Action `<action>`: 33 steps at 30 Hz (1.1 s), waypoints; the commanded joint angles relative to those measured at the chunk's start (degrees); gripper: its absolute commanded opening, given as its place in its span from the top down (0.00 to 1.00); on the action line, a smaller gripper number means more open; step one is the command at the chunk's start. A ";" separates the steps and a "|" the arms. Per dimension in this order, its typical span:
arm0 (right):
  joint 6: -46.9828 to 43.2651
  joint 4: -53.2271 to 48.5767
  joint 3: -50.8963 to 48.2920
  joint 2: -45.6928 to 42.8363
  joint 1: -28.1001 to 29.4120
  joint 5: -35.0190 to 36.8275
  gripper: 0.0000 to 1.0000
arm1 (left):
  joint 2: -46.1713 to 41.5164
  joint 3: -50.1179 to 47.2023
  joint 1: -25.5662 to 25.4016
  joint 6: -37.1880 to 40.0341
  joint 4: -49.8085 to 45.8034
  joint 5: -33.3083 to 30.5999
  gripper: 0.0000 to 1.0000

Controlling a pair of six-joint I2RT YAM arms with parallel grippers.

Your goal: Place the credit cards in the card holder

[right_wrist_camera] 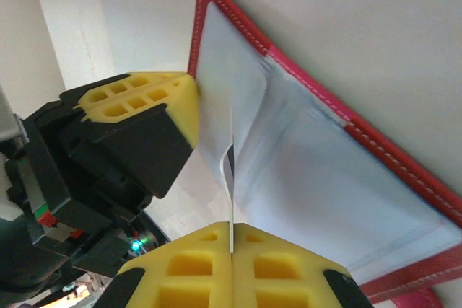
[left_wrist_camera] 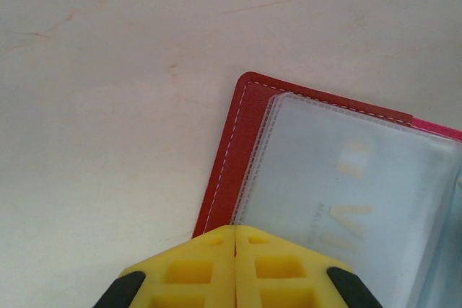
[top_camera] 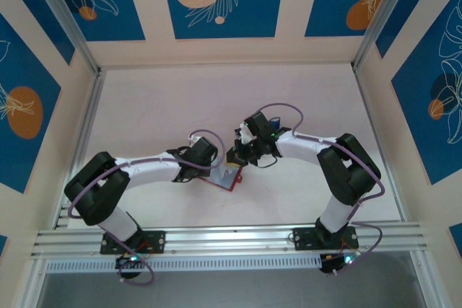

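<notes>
Two grips: left tool (left_wrist_camera: 234, 232) on card holder (left_wrist_camera: 229, 142), right tool (right_wrist_camera: 231, 232) on thin white card.

The card holder (left_wrist_camera: 231, 156) runs off the right edge; its sleeved lettering (left_wrist_camera: 345, 221) seems unreadable.

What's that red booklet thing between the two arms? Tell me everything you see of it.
The card holder is a red leather-look wallet with white stitching and cloudy clear sleeves; yellowish lettering shows through one. It lies open on the pale table. The left gripper pinches its edge; the right gripper holds a thin white card.
</notes>
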 commanded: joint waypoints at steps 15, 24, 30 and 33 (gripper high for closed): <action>1.19 1.72 0.27 5.53 0.79 -3.28 1.00 | 1.65 -1.99 0.33 -0.26 -3.13 1.46 0.94; 1.30 1.31 -0.64 5.03 0.75 -4.01 1.00 | 2.00 -1.80 0.29 -0.22 -3.02 1.46 0.93; 1.63 1.38 -0.83 5.54 1.10 -4.52 1.00 | 1.85 -1.97 0.28 -0.40 -3.03 1.53 0.93; 1.43 0.84 -1.47 4.70 0.93 -4.23 1.00 | 1.76 -2.07 0.33 -0.40 -3.01 1.44 0.93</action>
